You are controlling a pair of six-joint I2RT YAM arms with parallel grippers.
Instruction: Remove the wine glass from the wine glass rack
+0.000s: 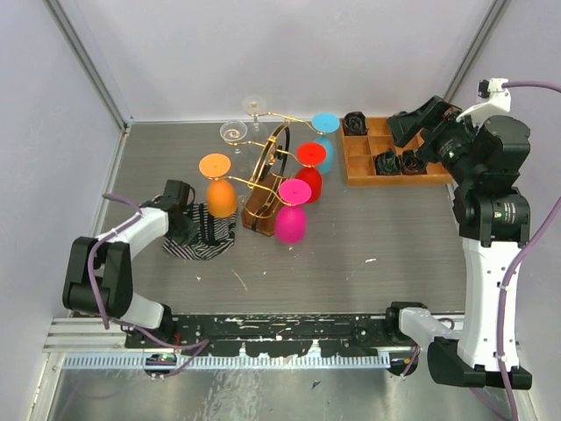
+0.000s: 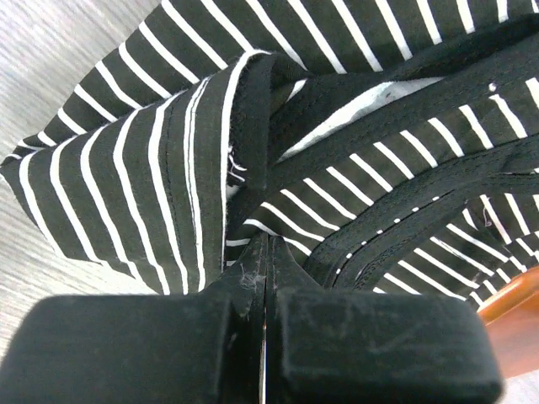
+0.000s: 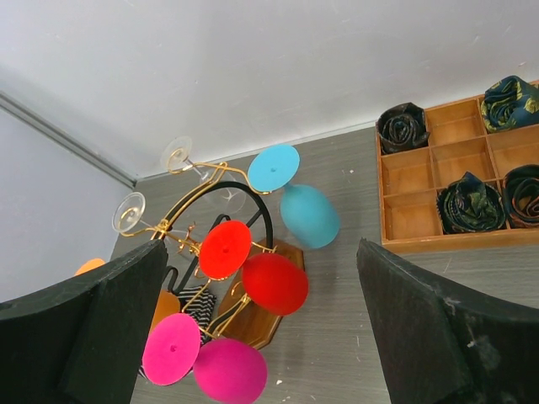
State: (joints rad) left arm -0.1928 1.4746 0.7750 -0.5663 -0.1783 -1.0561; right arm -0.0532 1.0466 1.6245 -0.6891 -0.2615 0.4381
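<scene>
The wine glass rack (image 1: 267,167) stands mid-table: gold scrolled arms, a dark hoop, a brown wooden base (image 1: 259,210). Glasses hang upside down from it: orange (image 1: 219,191), red (image 1: 308,174), pink (image 1: 290,217), blue (image 1: 325,140) and two clear ones (image 1: 235,132). My right gripper (image 1: 405,127) is open and empty, raised well to the right of the rack; its view shows the red glass (image 3: 274,282), the pink glass (image 3: 227,370) and the blue glass (image 3: 309,215) between the fingers (image 3: 93,328). My left gripper (image 1: 186,224) is shut, with its tips (image 2: 268,248) against a striped cloth (image 2: 168,185).
A black-and-white striped cloth (image 1: 202,237) lies left of the rack base, beside the orange glass (image 2: 515,311). An orange compartmented wooden tray (image 1: 359,171) with rolled dark fabric pieces (image 3: 402,126) sits at the back right, under my right arm. Walls enclose the table.
</scene>
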